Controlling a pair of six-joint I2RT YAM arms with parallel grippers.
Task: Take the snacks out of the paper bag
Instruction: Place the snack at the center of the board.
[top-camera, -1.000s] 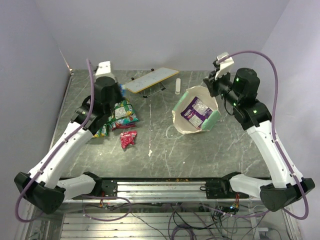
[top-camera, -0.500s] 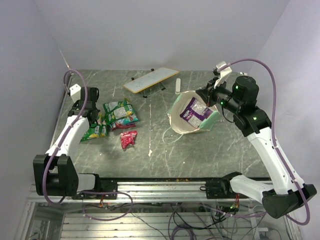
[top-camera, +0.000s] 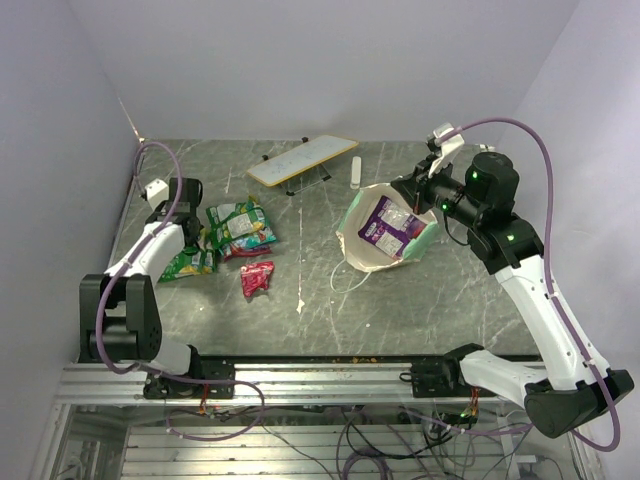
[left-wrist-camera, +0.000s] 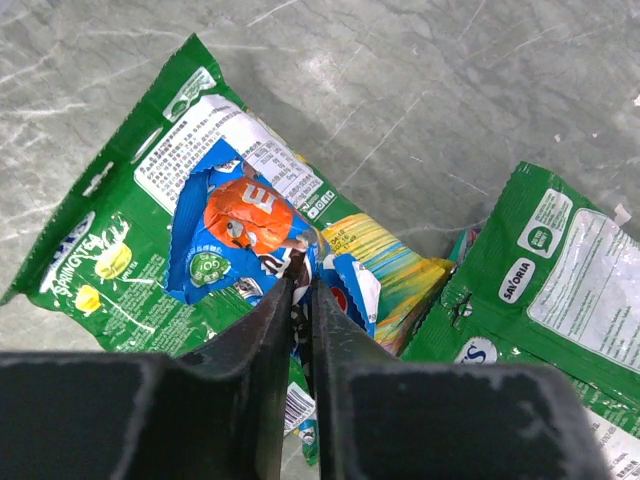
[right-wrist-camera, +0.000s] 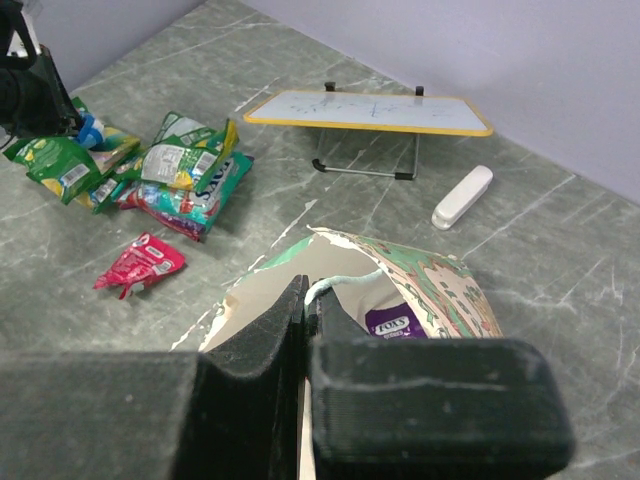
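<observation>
The right claw (right-wrist-camera: 305, 300) is clenched on the string handle of the mint-green paper gift bag (right-wrist-camera: 440, 280), with the pale cord pinched between its fingers. Just past its fingertips, down inside the bag's mouth, lies a purple foil packet (right-wrist-camera: 395, 322), with a bit of a red packet showing beside it.

Well off to that claw's left is the pile of snacks already out of the bag. The left claw (left-wrist-camera: 300, 295) is there with its jaws nearly together, and it seems to be nipping a blue-white foil packet (left-wrist-camera: 235, 225) right at its tips. That packet rests on a green crinkly foil packet (left-wrist-camera: 110, 260). A small red-pink foil packet (right-wrist-camera: 140, 262) lies near the pile, on the bag's side.

I judge the step in hand to be setting the blue-white packet down on the pile. Next, the left claw should let go and cross to the bag's mouth for the purple packet, while the right claw holds the bag steady by its handle.
</observation>
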